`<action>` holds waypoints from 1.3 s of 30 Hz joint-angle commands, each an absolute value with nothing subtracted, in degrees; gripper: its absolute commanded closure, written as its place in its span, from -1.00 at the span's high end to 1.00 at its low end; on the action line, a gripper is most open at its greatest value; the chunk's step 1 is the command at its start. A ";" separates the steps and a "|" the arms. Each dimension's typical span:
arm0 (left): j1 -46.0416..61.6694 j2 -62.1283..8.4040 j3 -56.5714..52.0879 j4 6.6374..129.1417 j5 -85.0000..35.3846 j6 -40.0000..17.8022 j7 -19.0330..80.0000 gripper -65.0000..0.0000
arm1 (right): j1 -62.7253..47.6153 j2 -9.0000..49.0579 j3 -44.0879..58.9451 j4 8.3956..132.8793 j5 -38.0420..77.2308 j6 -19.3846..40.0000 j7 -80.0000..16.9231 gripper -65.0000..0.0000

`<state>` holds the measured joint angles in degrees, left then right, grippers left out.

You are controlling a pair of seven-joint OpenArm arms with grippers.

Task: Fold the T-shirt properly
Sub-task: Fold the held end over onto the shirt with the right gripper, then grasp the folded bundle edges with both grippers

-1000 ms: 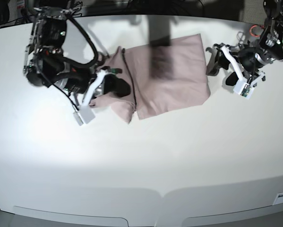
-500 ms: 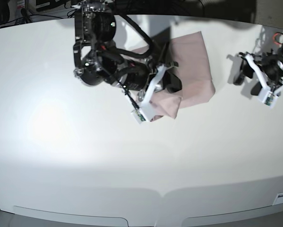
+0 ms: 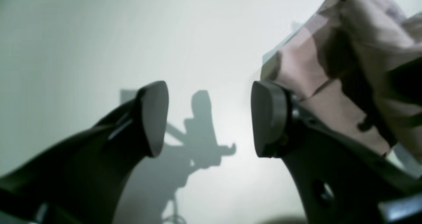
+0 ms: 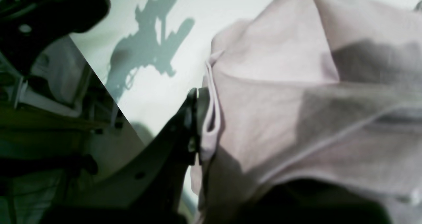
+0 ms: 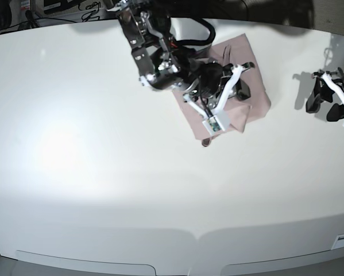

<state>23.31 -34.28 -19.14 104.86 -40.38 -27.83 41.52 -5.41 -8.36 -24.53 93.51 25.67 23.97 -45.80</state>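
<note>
The T-shirt (image 5: 255,80) is a dusty pink bundle lying doubled over on the white table (image 5: 103,172), back and right of centre. My right gripper (image 5: 239,92) sits on top of it, shut on a hemmed edge of the cloth. The right wrist view shows that gripper (image 4: 201,100) pinching the hem, with the T-shirt (image 4: 280,102) draped across the other finger. My left gripper (image 5: 327,103) hangs open at the table's far right, apart from the cloth. Its fingers (image 3: 155,118) are wide with nothing between them, and the T-shirt (image 3: 359,39) shows at upper right.
The right arm's black body (image 5: 160,52) reaches in from the back edge over the shirt's left part. Cables and equipment (image 5: 57,7) lie beyond the back edge. The table's curved front edge (image 5: 194,236) runs along the bottom.
My right arm has swept to the right with the shirt's left part, laying it over the rest into a narrower bundle. The left gripper has drawn away to the right, still open.
</note>
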 commanded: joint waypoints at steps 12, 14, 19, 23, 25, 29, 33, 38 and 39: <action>23.05 -35.09 -19.79 105.80 -42.52 -28.10 40.64 0.17 | -2.28 -9.00 -26.81 91.81 49.95 37.74 -43.31 -0.34; 23.05 -35.09 -19.79 105.80 -42.52 -28.10 40.66 0.17 | -1.72 -9.00 -26.81 91.81 50.15 38.22 -44.49 -0.34; 23.03 -35.07 -19.79 105.80 -42.50 -28.08 40.66 0.17 | -0.64 -9.00 -26.81 91.81 50.13 38.20 -44.64 -0.34; 23.05 -35.09 -19.79 105.80 -42.52 -28.08 40.69 0.17 | 0.89 -9.00 -26.52 91.81 49.50 38.20 -45.65 -0.35; 23.03 -35.09 -19.79 105.80 -42.72 -28.03 40.69 0.17 | 2.33 -9.00 -26.52 91.81 47.46 38.20 -46.22 -0.35; 23.03 -34.92 -19.79 105.80 -49.98 -28.05 40.71 0.17 | 5.67 -9.00 -26.02 91.81 39.86 37.47 -49.60 -0.36; 23.00 -32.10 -19.79 105.80 -59.33 -28.97 42.35 0.06 | 8.19 -9.00 -23.16 91.81 31.59 35.64 -51.51 -0.60; 24.69 -25.61 -19.77 105.80 -66.37 -31.86 45.32 -0.33 | 8.88 -9.00 -17.56 91.81 26.52 35.33 -51.42 -1.00; 25.10 -24.23 -19.77 105.80 -67.07 -32.88 45.39 -0.42 | 8.88 -9.00 -16.73 91.81 26.55 35.33 -51.42 -1.00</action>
